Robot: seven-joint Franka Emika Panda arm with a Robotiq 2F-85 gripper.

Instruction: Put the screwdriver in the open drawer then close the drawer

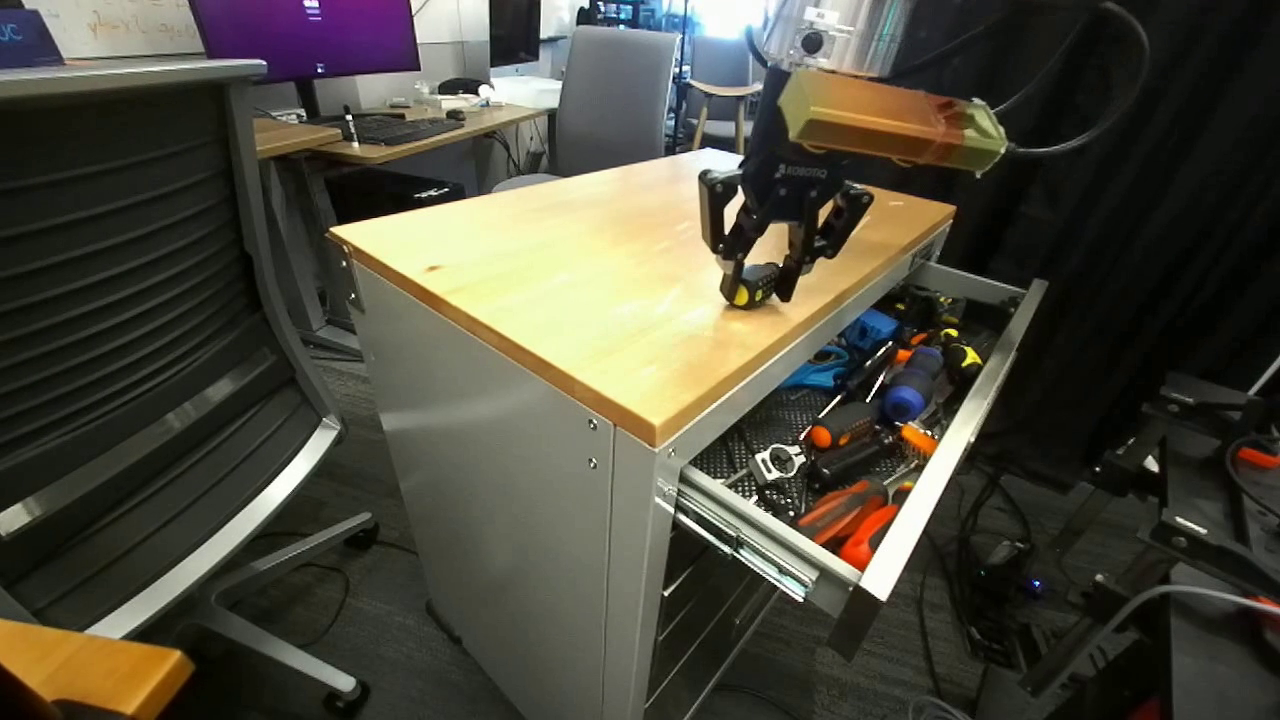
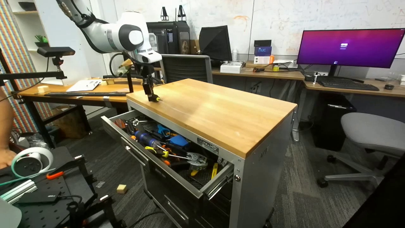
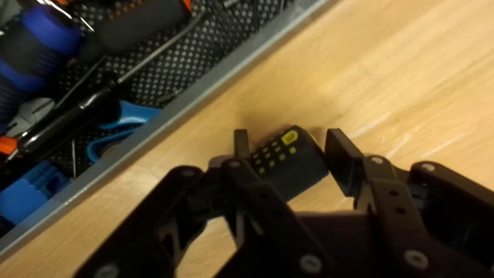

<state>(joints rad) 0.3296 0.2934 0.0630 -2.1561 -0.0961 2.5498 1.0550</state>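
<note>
The screwdriver is a stubby tool with a black and yellow handle. It lies at or just above the wooden top near the drawer-side edge in both exterior views (image 1: 748, 290) (image 2: 157, 98). The wrist view shows its dark dotted handle (image 3: 293, 166) slantwise between the fingers. My gripper (image 1: 760, 284) is partly closed, with a fingertip against each side of the handle; it also shows in the wrist view (image 3: 286, 148). No shaft is visible. The wide grey drawer (image 1: 965, 432) is pulled open beside and below the gripper; its front also shows in an exterior view (image 2: 177, 183).
The drawer holds several tools, including a blue-handled one (image 1: 912, 385), orange-handled pliers (image 1: 845, 510) and blue scissors (image 1: 820, 368). The light wooden top (image 1: 560, 260) has its edge between the gripper and the drawer. An office chair (image 1: 130, 300) stands beside the cabinet.
</note>
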